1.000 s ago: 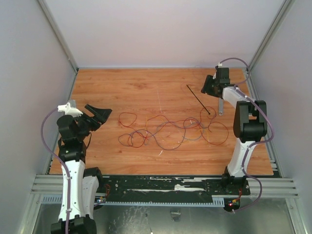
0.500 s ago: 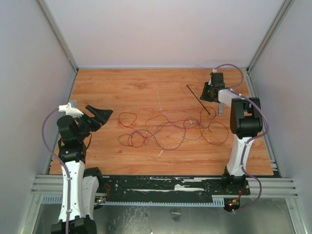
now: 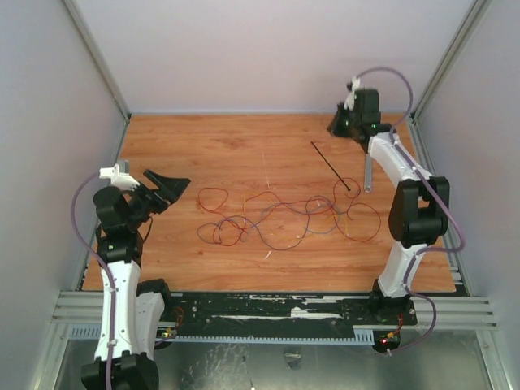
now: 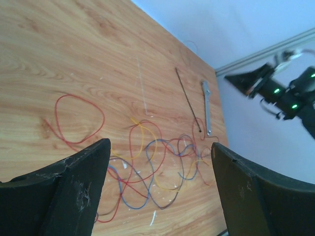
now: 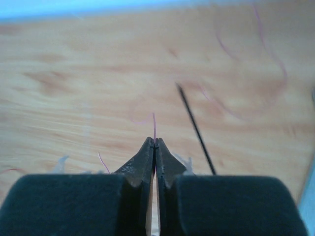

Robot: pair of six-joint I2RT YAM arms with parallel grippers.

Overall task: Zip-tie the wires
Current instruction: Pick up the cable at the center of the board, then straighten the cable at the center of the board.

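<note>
The wires [image 3: 284, 215] lie in a loose red, purple and yellow tangle mid-table, also seen in the left wrist view [image 4: 147, 157]. The zip tie [image 3: 331, 166] is a thin black strip lying free, diagonal, to their far right [image 4: 187, 98] [image 5: 196, 129]. My left gripper [image 3: 166, 185] hovers left of the wires, wide open and empty [image 4: 160, 145]. My right gripper [image 3: 337, 126] is raised near the back wall, beyond the zip tie's far end, and is shut [image 5: 155, 141]. A thin pink strand [image 5: 154, 125] shows just past its tips; I cannot tell whether it is pinched.
A silver wrench [image 3: 367, 172] lies just right of the zip tie [image 4: 206, 108]. Grey walls close in the table at the back and both sides. A metal rail [image 3: 276, 309] runs along the near edge by the arm bases.
The right gripper has closed and risen away from the zip tie toward the back wall. The left arm has shifted only slightly.
</note>
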